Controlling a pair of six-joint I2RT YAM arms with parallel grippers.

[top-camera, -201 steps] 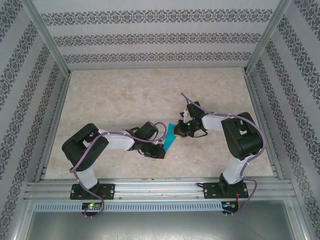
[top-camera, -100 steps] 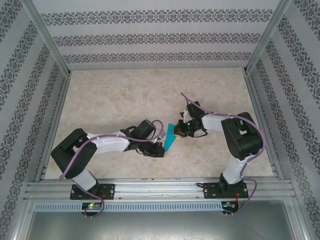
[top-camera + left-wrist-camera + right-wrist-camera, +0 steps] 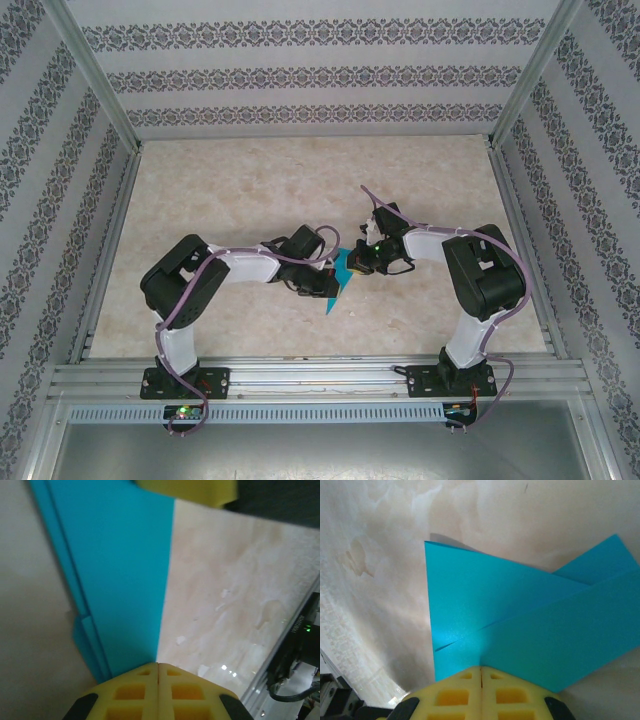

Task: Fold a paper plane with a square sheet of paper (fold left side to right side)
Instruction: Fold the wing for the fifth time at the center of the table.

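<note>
The square sheet of paper (image 3: 331, 300) is teal-blue and folded into a narrow layered shape, lying on the beige table between my two arms. My left gripper (image 3: 326, 285) is shut, its yellow tips set against the paper's near end. In the left wrist view a straight paper (image 3: 120, 580) edge runs up from the left gripper (image 3: 158, 665). My right gripper (image 3: 353, 262) is shut at the paper's far end. In the right wrist view, overlapping teal flaps of the paper (image 3: 520, 615) spread out from under the right gripper (image 3: 481, 668). I cannot tell if either gripper pinches the paper.
The marble-look table (image 3: 250, 190) is fenced by aluminium rails (image 3: 320, 375) at the front and sides, with patterned walls (image 3: 300, 75) behind. A yellow fingertip (image 3: 190, 490) of the right gripper sits at the top of the left wrist view.
My left arm has swung its elbow and its gripper has slid a little farther up along the paper. The paper's near tip now pokes out below it. The right arm has not moved.
</note>
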